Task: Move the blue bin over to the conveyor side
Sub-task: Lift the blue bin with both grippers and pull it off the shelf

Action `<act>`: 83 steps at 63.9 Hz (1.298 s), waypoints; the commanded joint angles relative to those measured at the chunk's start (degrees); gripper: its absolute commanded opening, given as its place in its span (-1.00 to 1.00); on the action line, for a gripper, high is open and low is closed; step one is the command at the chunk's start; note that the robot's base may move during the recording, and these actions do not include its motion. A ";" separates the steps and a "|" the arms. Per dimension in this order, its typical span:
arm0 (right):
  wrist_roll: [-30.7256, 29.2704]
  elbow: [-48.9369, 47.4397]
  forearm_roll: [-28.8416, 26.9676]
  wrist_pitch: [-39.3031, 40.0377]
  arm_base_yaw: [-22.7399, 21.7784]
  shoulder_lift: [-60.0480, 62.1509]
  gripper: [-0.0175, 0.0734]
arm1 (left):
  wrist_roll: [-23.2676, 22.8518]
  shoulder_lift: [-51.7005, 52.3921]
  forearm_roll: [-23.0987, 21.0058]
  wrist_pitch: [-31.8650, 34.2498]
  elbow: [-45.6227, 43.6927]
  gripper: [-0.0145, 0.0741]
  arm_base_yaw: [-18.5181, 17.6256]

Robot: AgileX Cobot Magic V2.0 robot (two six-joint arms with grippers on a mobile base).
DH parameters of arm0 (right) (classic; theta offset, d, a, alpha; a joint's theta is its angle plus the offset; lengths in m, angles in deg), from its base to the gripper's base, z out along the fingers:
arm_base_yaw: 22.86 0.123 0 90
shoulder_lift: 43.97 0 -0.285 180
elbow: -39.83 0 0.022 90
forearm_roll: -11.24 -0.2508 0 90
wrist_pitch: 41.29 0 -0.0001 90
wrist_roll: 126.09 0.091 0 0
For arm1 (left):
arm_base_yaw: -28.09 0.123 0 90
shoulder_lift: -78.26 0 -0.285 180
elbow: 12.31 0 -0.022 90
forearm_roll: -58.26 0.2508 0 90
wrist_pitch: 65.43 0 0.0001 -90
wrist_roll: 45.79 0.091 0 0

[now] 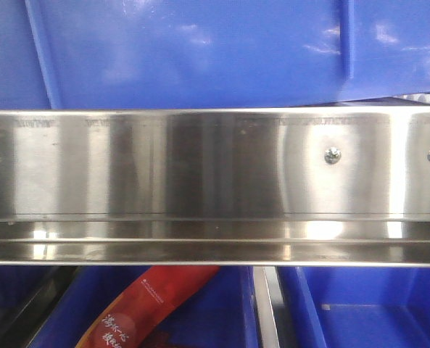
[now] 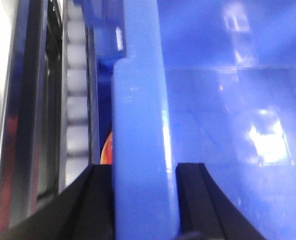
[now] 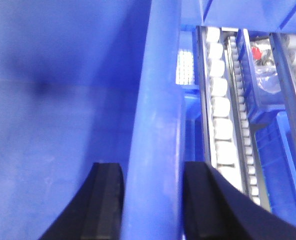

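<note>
- Grip check: the left gripper (image 2: 145, 170) has both black fingers (image 2: 100, 200) pressed against a side wall of the blue bin (image 1: 200, 51), one on each face. This reads as clamped on the wall.
- The right gripper (image 3: 152, 170) does the same on another stretch of wall. Its fingers (image 3: 108, 200) are closed onto the blue plastic, one inside the tub and one outside.
- Bin position: it is held between the two grippers and fills the front view above the steel rail (image 1: 200, 167). I cannot tell whether its base is lifted or resting.
- Progress (judgement): the grasp is done, and the carry and set-down remain. The conveyor tracks appear in both wrist views, but how far is left is unknown.
- Room, left side: a roller track (image 2: 78, 100) runs close outside the outer finger, with steel beyond it. Clearance looks tight.
- Room, right side: a second roller track (image 3: 220, 115) lies just beside the outer finger. A small bin (image 3: 260, 65) of parts sits past it.
- The inner fingers face the open tub interior, and nothing obstructs them.
- Below the rail are other blue bins (image 1: 367, 304), one holding a red packet (image 1: 153, 297). The rail edge looks like the main snag risk.
</note>
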 commanded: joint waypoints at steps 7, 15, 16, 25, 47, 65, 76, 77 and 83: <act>-0.47 -0.75 0.18 1.03 -0.05 3.95 -0.79 | -1.70 6.07 -1.14 -1.87 -1.11 -0.71 0.00; -0.36 -0.50 -0.36 1.03 -0.05 6.07 -0.81 | -1.97 8.87 -1.02 -3.50 -1.11 -0.71 0.00; -0.36 -0.27 -0.36 1.03 -0.05 6.29 -0.81 | -2.11 9.19 -1.02 -3.77 -1.11 -0.71 0.00; 0.52 3.93 -0.48 1.03 -0.05 9.65 -0.81 | -3.13 12.32 -0.60 -5.02 -1.11 -0.71 -0.38; 0.52 8.52 -0.91 4.82 -0.05 18.83 -0.81 | -8.86 19.50 7.07 -5.02 0.28 -0.71 -6.94; 0.52 8.41 -1.07 3.13 -0.05 21.68 -0.81 | -9.25 23.02 7.84 -5.02 0.18 -0.71 -6.94; 0.52 9.22 -1.07 1.92 -0.05 24.53 -0.81 | -10.34 26.48 7.84 -5.02 0.29 -0.71 -6.94; 0.52 9.42 -1.07 1.92 -0.05 24.89 -0.81 | -10.39 26.76 7.84 -5.02 0.29 -0.71 -6.94; 0.52 11.64 -1.07 2.00 -0.05 26.86 -0.81 | -10.39 28.58 7.84 -5.02 1.22 -0.71 -6.94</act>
